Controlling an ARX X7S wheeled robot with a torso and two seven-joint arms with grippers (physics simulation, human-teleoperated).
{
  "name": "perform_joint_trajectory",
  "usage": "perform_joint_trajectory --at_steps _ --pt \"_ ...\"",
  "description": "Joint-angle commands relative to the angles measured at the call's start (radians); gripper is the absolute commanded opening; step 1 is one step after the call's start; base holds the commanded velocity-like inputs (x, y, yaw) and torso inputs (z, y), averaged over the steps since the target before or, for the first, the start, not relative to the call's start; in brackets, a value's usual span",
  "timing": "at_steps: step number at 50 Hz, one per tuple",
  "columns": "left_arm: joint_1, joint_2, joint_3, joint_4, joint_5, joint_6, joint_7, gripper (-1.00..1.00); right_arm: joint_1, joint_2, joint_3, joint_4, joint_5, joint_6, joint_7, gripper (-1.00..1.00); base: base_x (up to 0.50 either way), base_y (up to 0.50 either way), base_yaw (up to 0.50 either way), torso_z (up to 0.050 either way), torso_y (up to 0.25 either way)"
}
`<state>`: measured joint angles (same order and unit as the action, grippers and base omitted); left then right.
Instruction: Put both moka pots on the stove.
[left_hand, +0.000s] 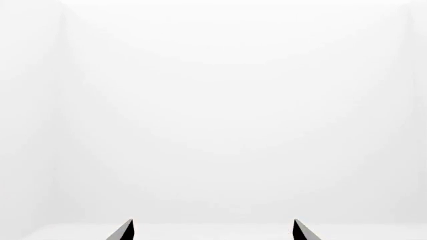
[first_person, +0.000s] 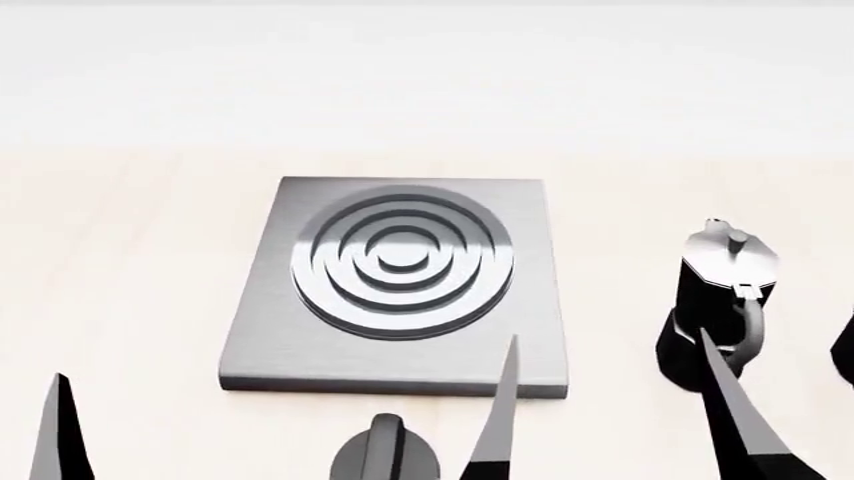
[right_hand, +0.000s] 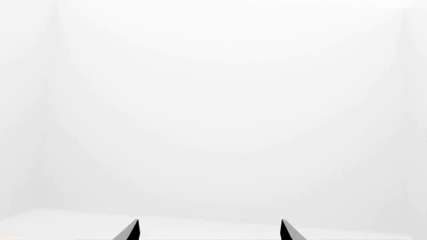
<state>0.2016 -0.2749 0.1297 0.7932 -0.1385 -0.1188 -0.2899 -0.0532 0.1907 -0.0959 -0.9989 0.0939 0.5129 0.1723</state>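
Observation:
The stove (first_person: 267, 340) is a flat grey metal slab with raised concentric rings, lying in the middle of the pale wooden table. One moka pot (first_person: 718, 300), black with a silver lid and a curved handle, stands upright on the table to the stove's right. A black sliver (first_person: 846, 350) at the head view's right edge is cut off, and I cannot tell what it is. My right gripper (first_person: 607, 338) is open near the stove's front right corner, one finger in front of the pot. Both wrist views show open, empty jaws, left gripper (left_hand: 213, 221) and right gripper (right_hand: 209, 221), against white.
A low round grey knob (first_person: 384, 452) with a raised ridge sits on the table just in front of the stove. One finger (first_person: 60, 430) of my left gripper shows at the lower left. Behind the table is a plain white wall.

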Motion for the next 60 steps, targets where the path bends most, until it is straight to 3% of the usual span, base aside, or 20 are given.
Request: perform_joint_trajectory --at_steps 1,13,18,23,30,44,60 --pt "-0.001 -0.005 0.007 0.001 0.002 -0.002 -0.006 1.00 0.010 0.017 -0.022 0.012 -0.018 0.016 0.016 1.00 0.00 0.00 0.00 0.000 0.000" --pt "-0.001 -0.012 0.000 0.005 -0.014 -0.001 -0.012 1.00 0.102 0.029 0.011 -0.047 -0.009 0.159 0.064 1.00 0.00 0.00 0.00 0.000 0.000" --pt "-0.003 -0.013 -0.007 0.000 -0.022 0.003 -0.016 1.00 0.269 0.132 0.046 -0.047 0.128 0.347 0.154 1.00 0.00 0.00 0.00 0.000 0.000" --pt "-0.004 -0.017 -0.013 0.005 -0.030 0.001 -0.020 1.00 0.438 0.121 0.163 0.029 0.233 0.543 0.129 1.00 0.00 0.00 0.00 0.000 0.000" --pt "-0.007 -0.020 -0.016 0.003 -0.035 0.000 -0.025 1.00 0.574 0.154 0.200 0.168 0.285 0.653 0.079 1.00 0.00 0.00 0.00 0.000 0.000" --pt "-0.010 -0.027 -0.013 0.000 -0.038 -0.001 -0.033 1.00 0.720 0.279 0.151 0.434 0.347 0.769 -0.065 1.00 0.00 0.00 0.00 0.000 0.000" --pt "-0.016 -0.035 -0.015 -0.016 -0.052 0.004 -0.042 1.00 0.802 0.319 0.180 0.641 0.386 0.794 -0.150 1.00 0.00 0.00 0.00 0.000 0.000"
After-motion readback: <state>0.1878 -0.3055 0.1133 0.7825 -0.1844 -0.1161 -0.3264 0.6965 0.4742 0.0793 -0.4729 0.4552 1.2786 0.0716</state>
